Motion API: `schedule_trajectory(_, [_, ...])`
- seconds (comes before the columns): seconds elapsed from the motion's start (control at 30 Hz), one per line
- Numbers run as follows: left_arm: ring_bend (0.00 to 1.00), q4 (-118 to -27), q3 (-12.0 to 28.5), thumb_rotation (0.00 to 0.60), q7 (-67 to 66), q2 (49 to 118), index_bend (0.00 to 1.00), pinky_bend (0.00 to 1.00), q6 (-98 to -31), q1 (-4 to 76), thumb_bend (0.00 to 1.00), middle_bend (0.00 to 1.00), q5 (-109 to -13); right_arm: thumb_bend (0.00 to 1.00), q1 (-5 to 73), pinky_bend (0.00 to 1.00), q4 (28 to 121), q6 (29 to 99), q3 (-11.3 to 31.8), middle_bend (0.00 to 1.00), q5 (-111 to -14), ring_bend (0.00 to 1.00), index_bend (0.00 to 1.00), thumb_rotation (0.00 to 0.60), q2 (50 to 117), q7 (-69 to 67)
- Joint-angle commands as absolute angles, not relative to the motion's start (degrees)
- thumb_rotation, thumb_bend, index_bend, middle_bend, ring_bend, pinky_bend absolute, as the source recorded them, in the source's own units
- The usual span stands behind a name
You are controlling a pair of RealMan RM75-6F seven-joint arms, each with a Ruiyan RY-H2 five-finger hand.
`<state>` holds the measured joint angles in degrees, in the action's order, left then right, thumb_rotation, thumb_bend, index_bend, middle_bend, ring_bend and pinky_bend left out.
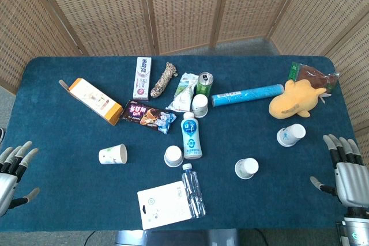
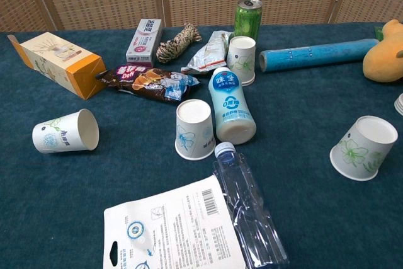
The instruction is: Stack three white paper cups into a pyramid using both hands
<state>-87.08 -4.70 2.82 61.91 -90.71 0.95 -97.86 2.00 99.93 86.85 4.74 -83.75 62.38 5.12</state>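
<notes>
**Cups scattered among clutter, both hands idle at the table's ends**

Neither hand holds anything. The left hand (image 1: 12, 171) sits at the lower left edge of the head view, fingers apart; the right hand (image 1: 346, 168) sits at the lower right edge, fingers spread wide. Neither shows in the chest view.

Five white paper cups lie about the table. One lies on its side at centre left (image 1: 112, 154), one stands base-up at centre (image 1: 173, 155) just beside a white drink bottle (image 1: 191, 135), one stands at lower right of centre (image 1: 247, 168), one stands base-up at the right (image 1: 291, 135), and one stands near the green can (image 1: 204, 83) at upper centre (image 1: 199, 105).

The risks, as I judge them: the centre cup is hemmed in by the drink bottle and a clear water bottle (image 1: 194, 192), so a reaching hand could knock either and set it rolling. The cup on its side could roll or crush under a firm grip. The cups also face different ways, so a pyramid built without righting them would sit unevenly and topple.

The surface is a dark teal cloth-covered table (image 1: 69, 205), with a snack wrapper (image 1: 147, 114), an orange box (image 1: 95, 101) and a yellow plush toy (image 1: 295, 99) among the clutter. Woven wicker screens (image 1: 184, 4) close off the back.
</notes>
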Motion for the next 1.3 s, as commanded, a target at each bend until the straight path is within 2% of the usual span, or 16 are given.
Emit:
schedule_trajectory(0.03, [0.00, -87.08, -4.69, 0.600, 2.77, 61.89, 0.00, 0.00, -90.71, 0.95, 0.24, 0.00, -97.83, 0.00, 2.01, 0.00, 99.92, 86.81, 4.71, 0.00, -83.77, 0.00, 0.00, 0.600, 62.40, 5.15])
schedule_trajectory(0.4, [0.00, -86.73, -4.57, 0.600, 2.74, 62.11, 0.00, 0.00, -89.94, 1.25, 0.24, 0.00, -97.36, 0.00, 2.04, 0.00, 100.11, 86.80, 4.75, 0.00, -83.71, 0.00, 0.00, 0.600, 62.47, 5.35])
schedule_trajectory(0.77, [0.00, -86.99, -3.06, 0.600, 1.19, 64.12, 0.00, 0.00, -83.59, 4.47, 0.24, 0.00, -94.11, 0.00, 1.94, 0.00, 99.83, 86.56, 5.12, 0.00, -82.55, 0.00, 0.00, 0.600, 62.12, 4.43])
schedule_trajectory(1.0, [0.00, -94.06, -1.54, 0.600, -7.32, 66.01, 0.00, 0.00, -75.48, 8.59, 0.25, 0.00, -90.21, 0.00, 2.03, 0.00, 99.95, 86.46, 4.89, 0.00, -83.12, 0.00, 0.00, 0.600, 62.12, 4.44])
schedule_trajectory(1.13, [0.00, -99.14, -0.09, 0.600, -14.74, 67.73, 0.00, 0.00, -70.40, 10.74, 0.25, 0.00, -84.23, 0.00, 2.09, 0.00, 99.71, 86.21, 4.94, 0.00, -82.82, 0.00, 0.00, 0.600, 62.17, 4.27])
schedule_trajectory(1.3, [0.00, -102.61, 1.44, 0.600, -22.87, 70.99, 0.00, 0.00, -68.21, 12.59, 0.25, 0.00, -78.80, 0.00, 2.15, 0.00, 99.62, 85.97, 4.95, 0.00, -82.65, 0.00, 0.00, 0.600, 62.09, 3.83])
